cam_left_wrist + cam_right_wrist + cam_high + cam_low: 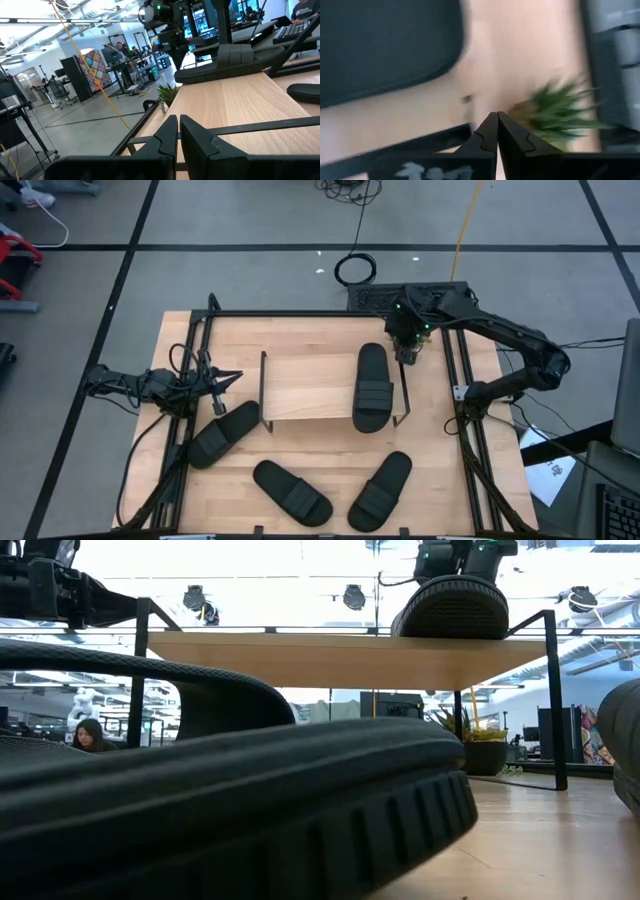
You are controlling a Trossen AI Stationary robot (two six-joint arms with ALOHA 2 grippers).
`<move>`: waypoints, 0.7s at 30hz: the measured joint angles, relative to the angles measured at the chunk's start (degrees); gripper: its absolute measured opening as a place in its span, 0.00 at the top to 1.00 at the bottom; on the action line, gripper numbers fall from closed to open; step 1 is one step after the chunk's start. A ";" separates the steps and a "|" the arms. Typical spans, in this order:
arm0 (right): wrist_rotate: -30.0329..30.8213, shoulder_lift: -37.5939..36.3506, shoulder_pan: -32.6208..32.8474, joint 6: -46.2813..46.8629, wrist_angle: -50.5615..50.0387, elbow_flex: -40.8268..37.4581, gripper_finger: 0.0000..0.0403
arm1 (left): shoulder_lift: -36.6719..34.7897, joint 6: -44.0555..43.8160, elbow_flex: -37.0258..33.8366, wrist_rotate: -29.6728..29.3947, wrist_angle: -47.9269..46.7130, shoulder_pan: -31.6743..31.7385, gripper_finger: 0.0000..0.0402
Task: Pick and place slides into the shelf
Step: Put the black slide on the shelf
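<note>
Right gripper point(405, 358) is hovering by the shelf's point(310, 385) far right corner, fingers pinched together, gripping nothing. One slide point(372, 387) is lying on the shelf top just beside and below that gripper, heel end toward it, not touching. Left gripper point(226, 379) is waiting at the table's point(430, 435) left edge, fingers clenched, empty; a second slide point(223, 433) is sitting on the table just in front of it, angled. Two more slides, a third slide point(292, 491) and a fourth slide point(381, 490), are resting on the table nearer the front edge, well apart from both grippers. Potted plant point(555, 117) is showing past the right fingers point(512, 137). No readable brand or writing on the slides; white marks on the right gripper body are too blurred to read.
</note>
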 joint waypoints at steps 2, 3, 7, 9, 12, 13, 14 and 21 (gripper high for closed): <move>4.56 -1.39 0.15 0.39 1.82 0.00 1.00 | -0.01 0.00 -0.01 0.00 0.06 -0.02 0.94; 5.88 -2.40 0.14 0.34 2.65 0.00 1.00 | 0.00 0.00 0.01 0.00 0.08 -0.01 0.94; 6.36 -7.57 0.04 0.18 4.88 0.00 1.00 | -0.01 0.00 0.01 -0.02 0.09 -0.01 0.94; 6.23 -10.72 0.07 0.04 5.11 0.30 1.00 | 0.00 0.01 0.01 -0.02 0.11 -0.01 0.94; 4.44 -15.99 0.01 0.60 5.36 0.93 1.00 | -0.01 0.02 0.00 -0.02 0.11 -0.01 0.94; 2.38 -17.81 0.01 0.73 5.21 0.94 1.00 | 0.01 0.01 -0.01 -0.02 0.11 -0.01 0.94; -0.31 -19.59 0.01 0.74 5.15 0.94 1.00 | -0.01 0.09 0.01 -0.02 0.11 -0.01 0.94; -33.31 -30.55 0.06 -1.65 6.45 -0.82 1.00 | 0.00 0.43 0.01 -0.04 0.11 -0.02 0.94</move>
